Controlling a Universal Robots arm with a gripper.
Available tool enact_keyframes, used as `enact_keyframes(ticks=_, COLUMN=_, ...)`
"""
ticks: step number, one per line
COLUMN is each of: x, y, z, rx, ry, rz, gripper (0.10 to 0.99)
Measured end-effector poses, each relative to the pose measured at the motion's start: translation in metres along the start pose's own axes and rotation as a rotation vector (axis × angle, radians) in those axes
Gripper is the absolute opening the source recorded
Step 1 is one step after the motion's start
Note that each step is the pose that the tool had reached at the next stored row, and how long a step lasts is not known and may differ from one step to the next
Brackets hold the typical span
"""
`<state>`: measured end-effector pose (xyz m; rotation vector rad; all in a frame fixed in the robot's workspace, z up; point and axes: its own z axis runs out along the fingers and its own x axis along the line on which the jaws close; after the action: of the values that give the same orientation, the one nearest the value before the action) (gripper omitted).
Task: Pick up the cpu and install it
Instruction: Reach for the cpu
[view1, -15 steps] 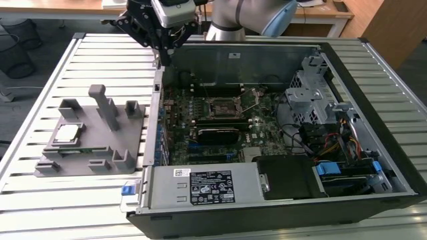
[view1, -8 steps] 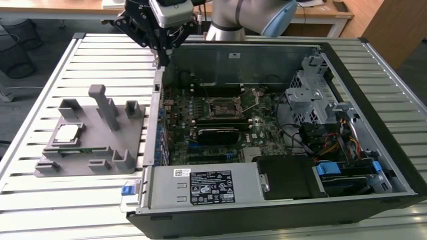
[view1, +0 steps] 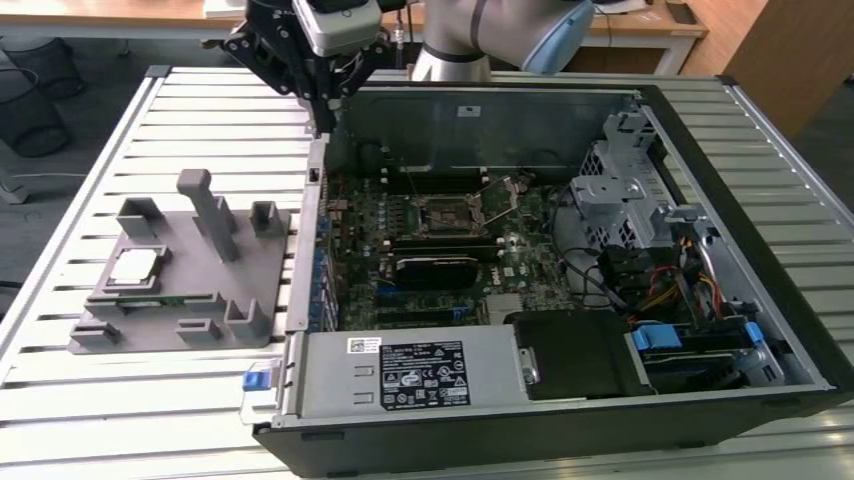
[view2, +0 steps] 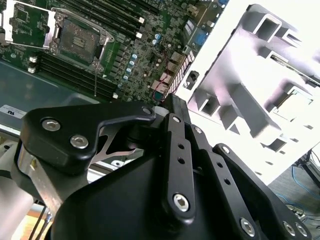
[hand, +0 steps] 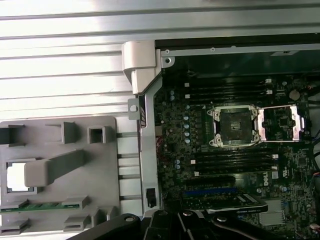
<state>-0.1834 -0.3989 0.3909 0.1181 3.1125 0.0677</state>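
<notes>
Cpu (view1: 134, 266): seated in grey holder block (view1: 200, 290) on table (view1: 80, 400). Gripper (view1: 324, 126): above computer case (view1: 534, 440) edge, well apart from cpu; fingers narrow, empty. Motherboard socket (view1: 447, 212): open.

From my console the cpu (view1: 135, 266) reads as smooth, silvery metal with a soft sheen; the holder block (view1: 187, 300) looks like matt grey plastic; the table (view1: 214, 110) is ribbed pale metal, glaring in places. The gripper (view1: 324, 122) is matt black with bright metal screw heads; the computer case (view1: 534, 450) is dull black outside, bare grey sheet metal inside; the socket frame (hand: 216, 127) is shiny metal on a glossy green motherboard (hand: 199, 125).
</notes>
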Motion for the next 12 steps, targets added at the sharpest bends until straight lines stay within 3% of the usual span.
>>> enact_keyframes(ticks=12, x=0.0047, y=-0.0004, z=0.0003, rx=0.0, ry=0.0, rz=0.0, gripper=0.11)
